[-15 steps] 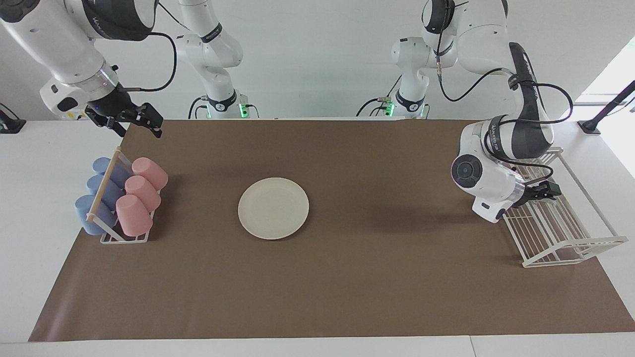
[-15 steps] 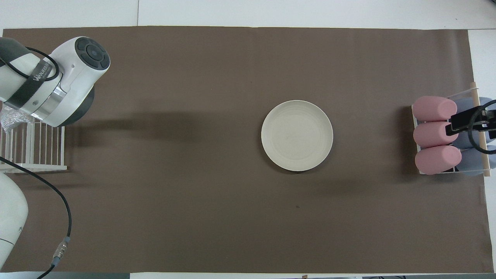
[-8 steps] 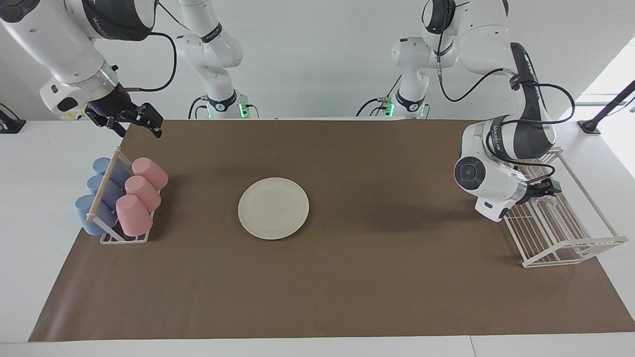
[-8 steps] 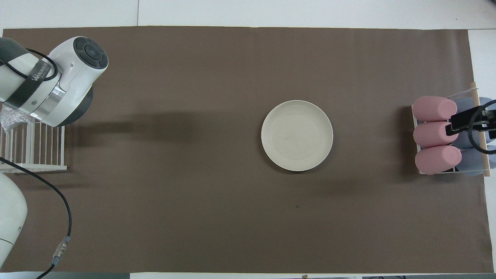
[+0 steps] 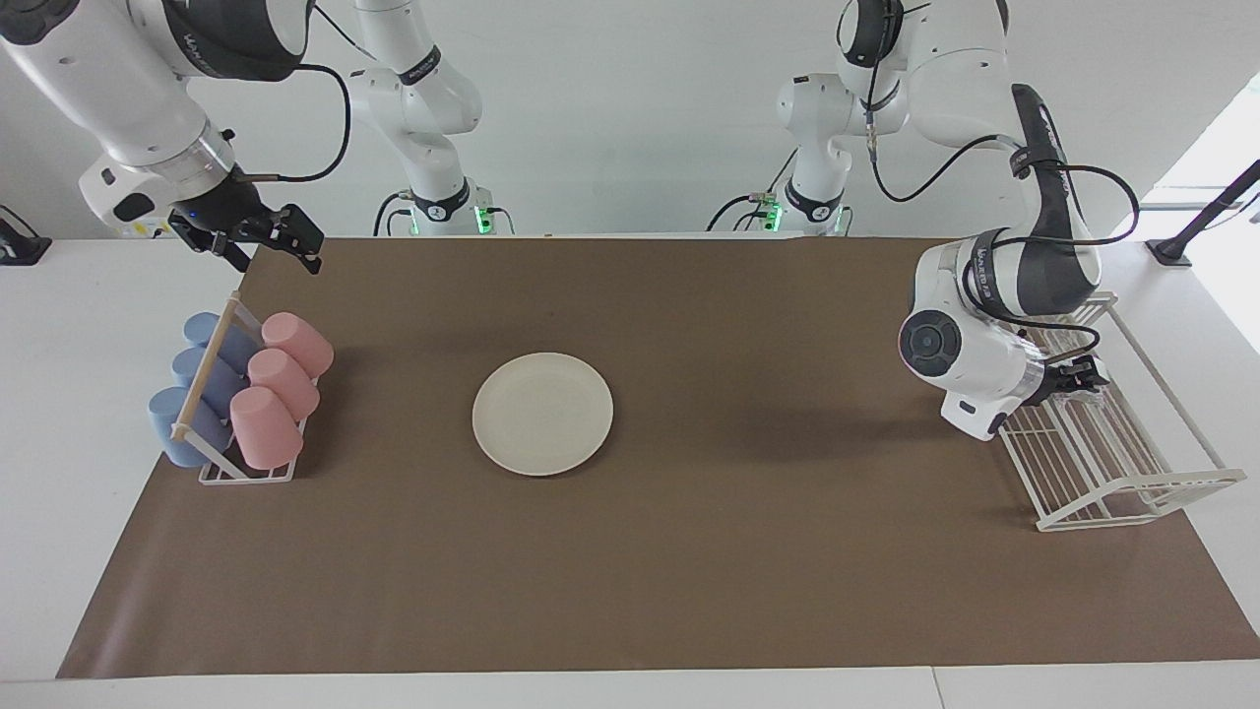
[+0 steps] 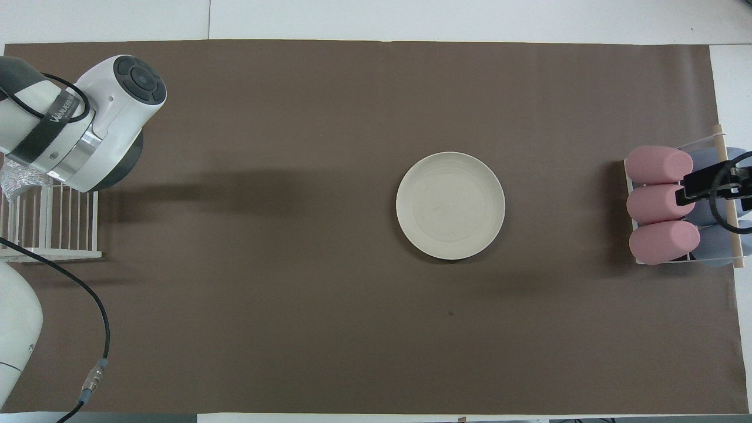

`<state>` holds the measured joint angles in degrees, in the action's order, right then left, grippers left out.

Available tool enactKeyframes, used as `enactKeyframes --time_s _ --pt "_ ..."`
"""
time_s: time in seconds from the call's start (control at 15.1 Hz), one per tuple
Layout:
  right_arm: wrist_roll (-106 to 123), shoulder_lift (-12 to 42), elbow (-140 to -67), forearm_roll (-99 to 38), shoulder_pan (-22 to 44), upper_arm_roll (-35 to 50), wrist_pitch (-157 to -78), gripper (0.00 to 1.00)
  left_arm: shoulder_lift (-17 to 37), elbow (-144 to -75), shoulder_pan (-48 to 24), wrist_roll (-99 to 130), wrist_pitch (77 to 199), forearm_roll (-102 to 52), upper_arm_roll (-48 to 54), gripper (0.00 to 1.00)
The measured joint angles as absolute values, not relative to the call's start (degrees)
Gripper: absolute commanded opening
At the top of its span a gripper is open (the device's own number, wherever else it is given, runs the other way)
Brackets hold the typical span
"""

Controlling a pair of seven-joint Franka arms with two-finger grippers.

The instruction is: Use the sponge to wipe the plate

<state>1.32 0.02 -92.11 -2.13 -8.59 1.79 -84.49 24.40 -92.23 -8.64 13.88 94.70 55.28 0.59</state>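
The cream-white plate (image 5: 542,414) (image 6: 450,205) lies flat in the middle of the brown mat. The silvery-grey sponge (image 6: 16,180) sits in the white wire rack (image 5: 1132,483) at the left arm's end of the table. My left gripper (image 5: 1081,382) reaches down into that rack, its fingers still open. In the overhead view the left arm's wrist hides the gripper. My right gripper (image 5: 264,239) (image 6: 712,189) hangs open and holds nothing over the mat's corner by the cup rack, where that arm waits.
A small rack holds three pink cups (image 5: 281,384) and three blue cups (image 5: 192,394) on their sides at the right arm's end. The brown mat (image 5: 689,551) covers most of the table. The wire rack's (image 6: 53,235) rails surround the left gripper.
The left gripper's fingers have narrowed a little but are still open, and the wrist has shifted slightly. Plate, cups and right arm have not moved.
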Motion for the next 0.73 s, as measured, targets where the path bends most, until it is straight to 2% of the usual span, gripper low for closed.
enactKeyframes --time_s 0.07,0.13,0.73 --pt "1.3 0.0 -92.1 -2.1 -8.6 1.8 -84.5 1.0 24.4 -92.2 -8.6 13.9 94.7 55.3 0.6 0.02" --pt "1.3 0.0 -92.1 -2.1 -8.6 1.8 -84.5 1.0 24.4 -92.2 -8.6 13.9 94.7 55.3 0.6 0.0" --pt "1.3 0.0 -92.1 -2.1 -8.6 1.8 -84.5 1.0 24.3 -91.7 -8.7 15.6 94.7 53.9 0.7 0.0"
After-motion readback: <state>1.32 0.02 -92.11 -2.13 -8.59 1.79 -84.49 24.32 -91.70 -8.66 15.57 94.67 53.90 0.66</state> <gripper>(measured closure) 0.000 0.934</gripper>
